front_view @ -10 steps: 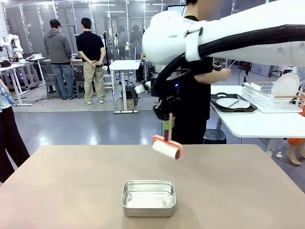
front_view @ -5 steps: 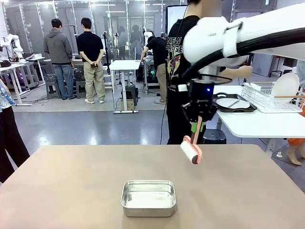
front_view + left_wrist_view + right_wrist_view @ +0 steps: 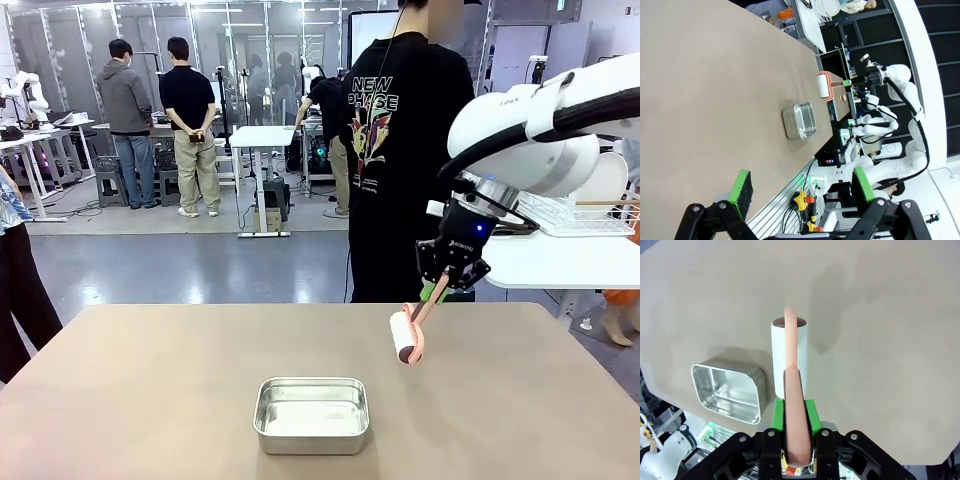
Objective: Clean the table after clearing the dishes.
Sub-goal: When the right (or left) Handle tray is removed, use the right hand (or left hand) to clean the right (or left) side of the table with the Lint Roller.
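The beige table (image 3: 150,400) spreads across the front view. My right gripper (image 3: 438,291) hangs above its far right part, shut on the pink handle of a lint roller (image 3: 407,337). The roller's white roll dangles just over the tabletop. From the right wrist, the roller (image 3: 788,352) points straight away from the right gripper (image 3: 794,412), with the table (image 3: 880,340) beneath. My left gripper (image 3: 801,192) is open and holds nothing, high over the table (image 3: 715,100), with the roller (image 3: 824,86) far off. The dishes are partly hidden behind my right arm.
A small steel pan (image 3: 312,414) sits at the table's near middle, also seen from both wrists (image 3: 799,120) (image 3: 730,392). A person in a black T-shirt (image 3: 400,150) stands at the far edge. A white side table (image 3: 560,265) with a wire rack (image 3: 585,218) is at the right.
My right arm has swung from the middle toward the right, carrying the roller with it and turning it end-on. The person behind is now uncovered.
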Available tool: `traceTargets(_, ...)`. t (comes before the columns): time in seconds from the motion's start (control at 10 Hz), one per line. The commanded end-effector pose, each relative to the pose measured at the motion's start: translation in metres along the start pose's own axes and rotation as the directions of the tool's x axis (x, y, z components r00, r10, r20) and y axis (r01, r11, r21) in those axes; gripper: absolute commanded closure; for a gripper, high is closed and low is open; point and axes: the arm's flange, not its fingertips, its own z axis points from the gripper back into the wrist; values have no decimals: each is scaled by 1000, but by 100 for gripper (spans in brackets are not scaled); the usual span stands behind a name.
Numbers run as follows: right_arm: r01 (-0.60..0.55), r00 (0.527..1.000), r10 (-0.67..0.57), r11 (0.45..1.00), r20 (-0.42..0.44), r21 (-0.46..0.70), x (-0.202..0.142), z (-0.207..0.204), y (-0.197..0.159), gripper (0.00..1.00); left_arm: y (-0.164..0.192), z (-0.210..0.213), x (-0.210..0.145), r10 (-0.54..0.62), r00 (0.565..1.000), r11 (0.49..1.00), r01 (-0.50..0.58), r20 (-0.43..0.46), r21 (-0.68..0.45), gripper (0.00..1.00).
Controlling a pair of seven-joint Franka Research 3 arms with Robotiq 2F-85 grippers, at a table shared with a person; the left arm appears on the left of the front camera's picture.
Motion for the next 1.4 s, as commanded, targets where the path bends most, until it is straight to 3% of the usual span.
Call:
traceTargets(0.0, -23, 999, 22, 999, -24, -31, 1, 11, 14, 79, -4, 2, -1, 13, 1000, 1000, -13, 0, 9, 0)
traceTargets(0.3, -18, 1000, 18, 1000, -15, -8, -1, 5, 7, 79, -4, 2, -1, 13, 1000, 1000, -13, 0, 9, 0)
traceTargets(0.6, 19, 999, -14, 986, -35, 168, 8, -18, -24, 79, -4, 2, -1, 13, 1000, 1000, -13, 0, 9, 0)
traceTargets(1.0, 88, 995, -67, 923, -69, 374, 22, -37, -78, 79, -4, 2, -1, 13, 1000, 1000, -13, 0, 9, 0)
traceTargets(1.3, 103, 994, -83, 899, -67, 425, 31, -60, -94, 79, -4, 2, -1, 13, 1000, 1000, -13, 0, 9, 0)
